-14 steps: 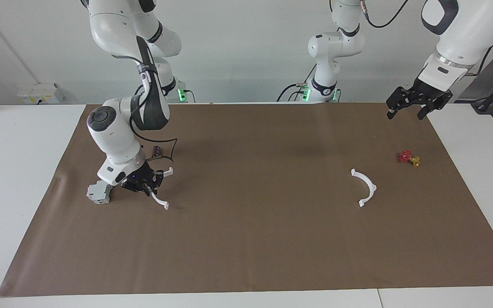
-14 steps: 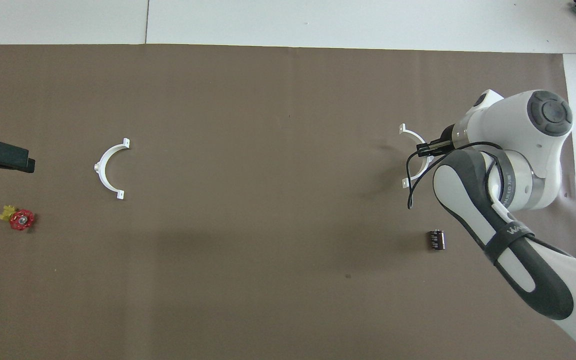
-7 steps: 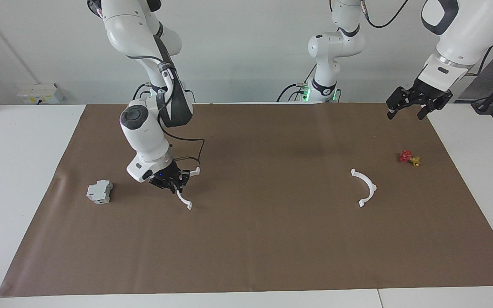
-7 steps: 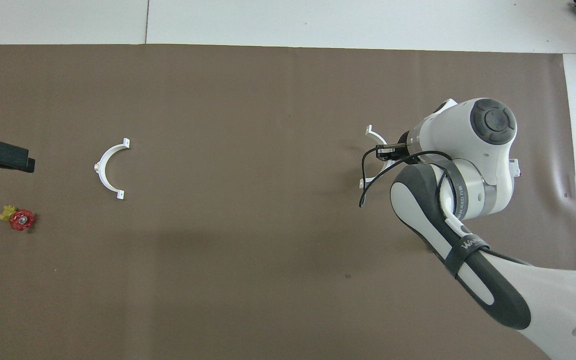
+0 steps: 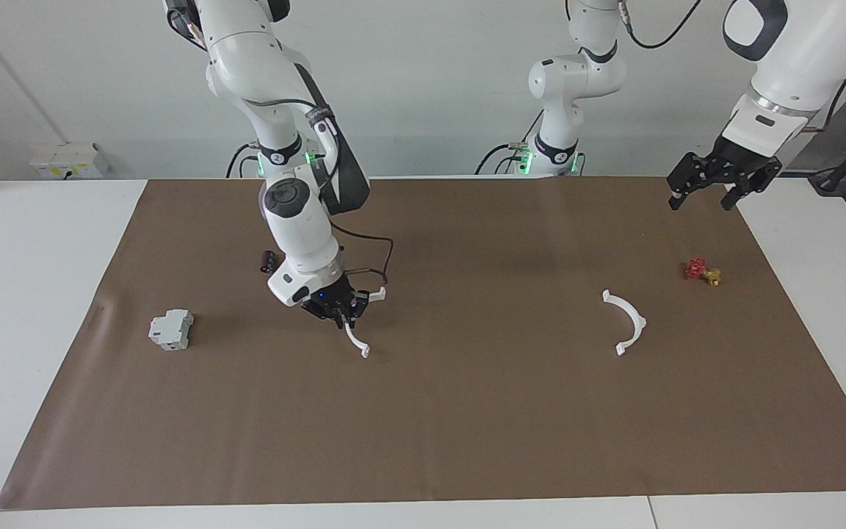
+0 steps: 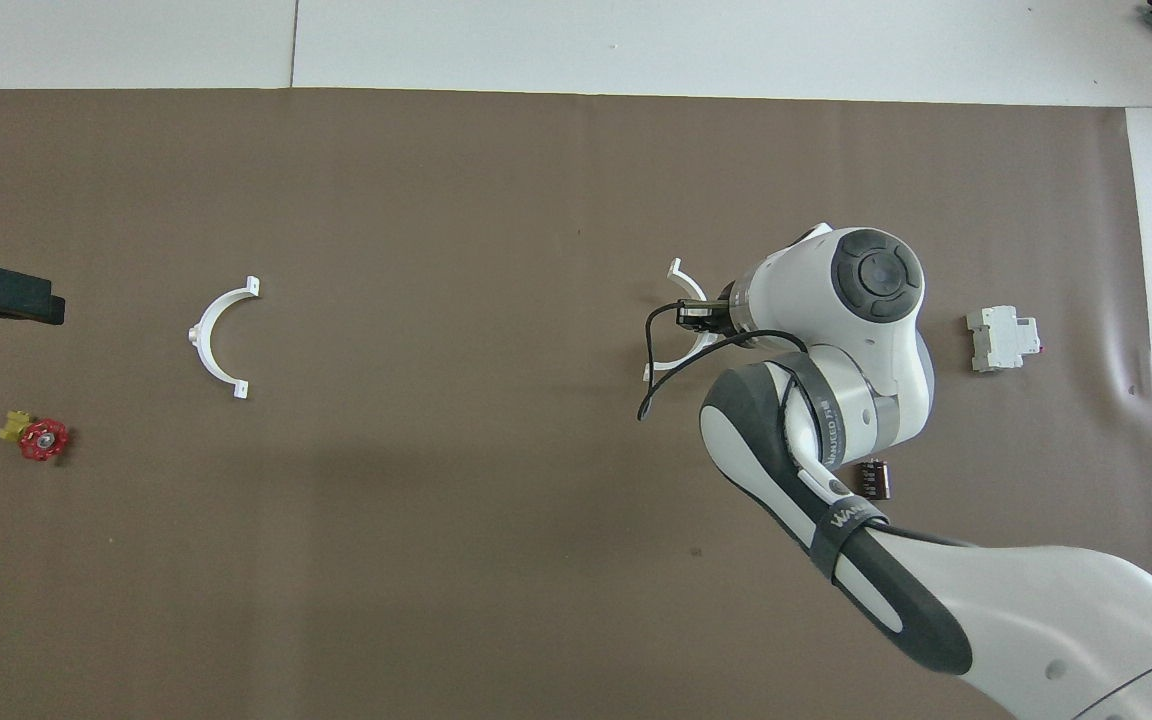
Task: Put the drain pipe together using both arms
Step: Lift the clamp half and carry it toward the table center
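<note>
White counter (image 5: 41, 308), brown paper mat (image 5: 438, 433) across most of it, pale wall above.

Facing view, read across from the right arm's end:

1. Grey-white breaker-like block (image 5: 171, 329) rests on the mat near that end. A second ago the right arm's wrist stood against it; the block is now uncovered and alone.
2. Small black cylinder (image 5: 269, 259) lies on the mat, nearer the robots than the block.
3. Right claw (image 5: 343, 314) is closed on one white half-ring (image 5: 356, 339), gripping it near mid-arc. It has travelled from beside the block toward the counter's middle, the arc with it. The arc's lower tab hangs close to the mat; contact cannot be confirmed.
4. Second half-ring (image 5: 627, 323) lies flat on the mat toward the left arm's end, unmoved and ungripped.
5. Red-and-yellow valve piece (image 5: 701, 272) sits near that end's edge.
6. Left claw (image 5: 711, 182), jaws apart and empty, hovers over the mat's side edge at that end, barely shifted.

Assessment: one half is in transit; the halves remain well apart. Joining is not yet begun, and the left arm has yet to take its piece.
</note>
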Robot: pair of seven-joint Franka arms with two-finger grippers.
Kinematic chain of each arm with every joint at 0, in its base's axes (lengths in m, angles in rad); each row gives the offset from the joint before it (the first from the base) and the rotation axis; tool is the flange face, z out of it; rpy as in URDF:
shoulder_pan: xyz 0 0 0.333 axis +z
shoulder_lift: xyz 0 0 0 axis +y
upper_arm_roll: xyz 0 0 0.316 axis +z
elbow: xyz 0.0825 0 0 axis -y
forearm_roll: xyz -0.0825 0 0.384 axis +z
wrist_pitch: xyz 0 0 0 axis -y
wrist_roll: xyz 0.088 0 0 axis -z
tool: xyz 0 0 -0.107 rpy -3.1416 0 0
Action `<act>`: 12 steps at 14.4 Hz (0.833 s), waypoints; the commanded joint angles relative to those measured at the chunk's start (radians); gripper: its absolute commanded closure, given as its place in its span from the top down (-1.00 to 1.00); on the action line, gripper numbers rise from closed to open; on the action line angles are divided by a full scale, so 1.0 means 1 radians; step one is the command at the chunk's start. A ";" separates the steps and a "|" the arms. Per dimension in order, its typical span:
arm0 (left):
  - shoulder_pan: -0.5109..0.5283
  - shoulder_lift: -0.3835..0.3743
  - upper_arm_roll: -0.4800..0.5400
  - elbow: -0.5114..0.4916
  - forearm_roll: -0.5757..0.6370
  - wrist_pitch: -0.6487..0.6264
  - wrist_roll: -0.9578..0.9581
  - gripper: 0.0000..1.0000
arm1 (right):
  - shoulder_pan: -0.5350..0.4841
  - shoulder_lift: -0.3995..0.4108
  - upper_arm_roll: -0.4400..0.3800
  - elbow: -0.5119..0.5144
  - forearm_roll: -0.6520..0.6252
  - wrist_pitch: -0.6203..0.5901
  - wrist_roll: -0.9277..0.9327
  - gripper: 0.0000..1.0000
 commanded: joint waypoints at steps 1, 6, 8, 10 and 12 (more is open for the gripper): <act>0.049 -0.030 -0.006 -0.101 -0.010 0.116 0.017 1.00 | 0.020 0.040 0.002 0.029 -0.014 0.038 0.066 -1.00; 0.052 0.068 -0.006 -0.139 -0.010 0.289 0.017 1.00 | 0.040 0.060 0.002 0.029 -0.040 0.049 0.083 -1.00; 0.054 0.108 -0.006 -0.180 -0.008 0.372 0.017 1.00 | 0.043 0.068 0.002 0.029 -0.140 0.052 0.120 -1.00; 0.054 0.108 -0.006 -0.262 -0.008 0.469 0.017 1.00 | 0.060 0.075 0.004 0.032 -0.194 0.051 0.184 -1.00; 0.054 0.108 -0.006 -0.274 -0.010 0.483 0.015 1.00 | 0.073 0.080 0.004 0.044 -0.195 0.048 0.221 -1.00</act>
